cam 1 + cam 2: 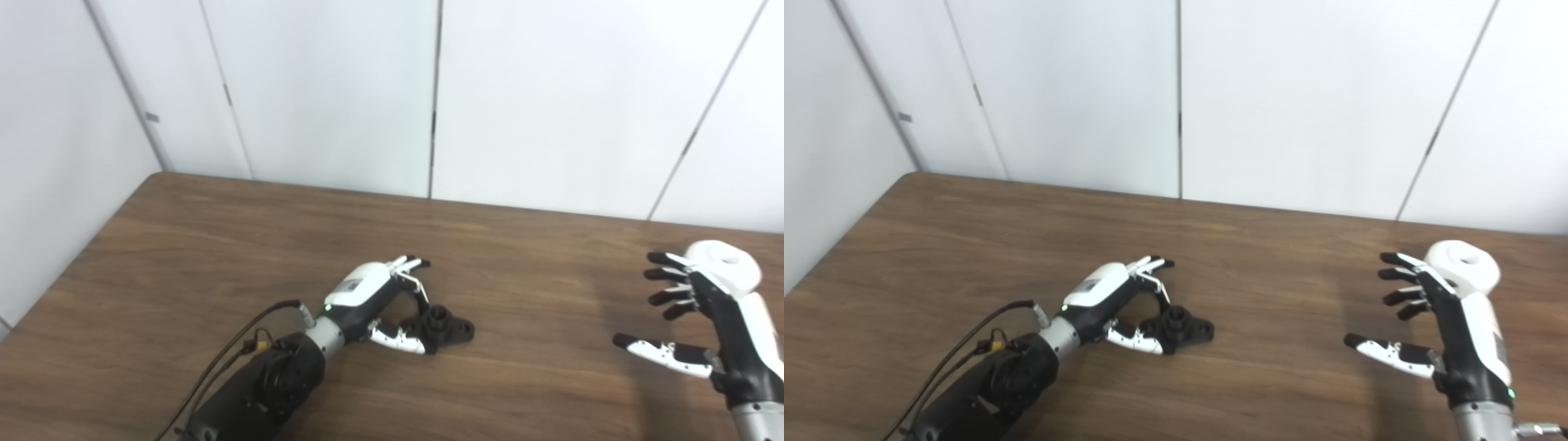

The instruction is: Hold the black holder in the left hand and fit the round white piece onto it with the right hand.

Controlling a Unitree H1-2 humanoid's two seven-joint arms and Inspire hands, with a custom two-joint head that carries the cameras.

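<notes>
Black holder point(446, 327): lies flat on the brown table point(202, 257), a little left of centre; I see a short round post standing up from its middle and a lobe with a hole out to its right.
Left hand point(383, 301): I have it low at the holder's left end, thumb along the near side and fingers curled over the far side; the fingers bracket the holder but I cannot tell whether they are pressing it yet; the holder is not lifted, so I count it as not yet held.
Round white piece point(1465, 265): a thick white disc with a hole in its middle, on the table near the right edge, well apart from the holder.
Right hand point(1448, 324): raised, palm turned inward, fingers spread apart and holding nothing; the white piece sits just behind its fingertips, partly hidden.
Step in hand: as I judge it, the opening grasps; neither part is secured.
Next move calls for: closing my left fingers firmly on the holder and lifting it with the post clear; then bringing my right hand round and over the disc to pinch it by its rim, leaving the hole free for the post.
</notes>
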